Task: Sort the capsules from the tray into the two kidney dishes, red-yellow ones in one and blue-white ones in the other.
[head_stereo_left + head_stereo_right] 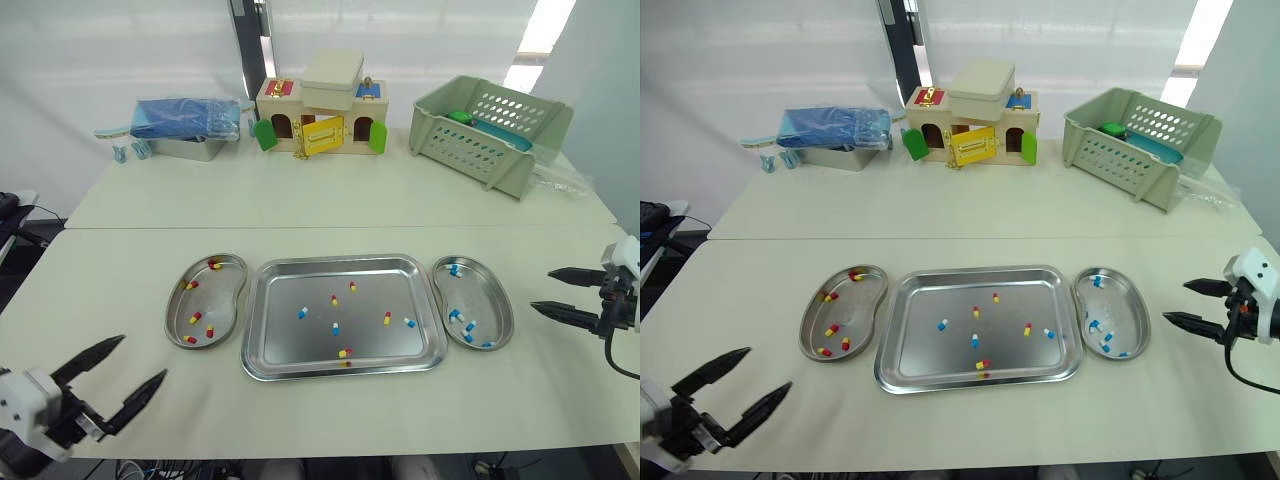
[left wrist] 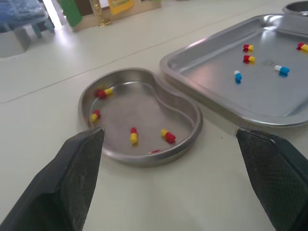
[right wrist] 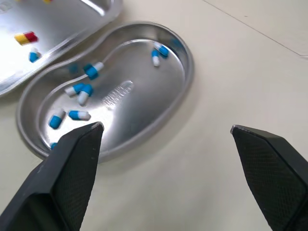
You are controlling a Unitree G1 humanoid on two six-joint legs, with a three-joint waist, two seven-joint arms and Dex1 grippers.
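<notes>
Left gripper [image 1: 141, 357] at 7 o'clock and right gripper [image 1: 541, 290] at 3 both hang wide open, empty. Capsules [image 1: 336, 327] lie scattered in the tray [image 1: 300, 285] between the 2 kidney dishes [image 1: 232, 264]. A pinch may flick such small, smooth capsules away or drop 1 into the wrong dish.

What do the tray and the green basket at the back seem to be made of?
The tray looks like polished stainless steel: silvery, with mirror-like reflections. The basket is probably moulded plastic, matte pale green, with slotted walls.
</notes>
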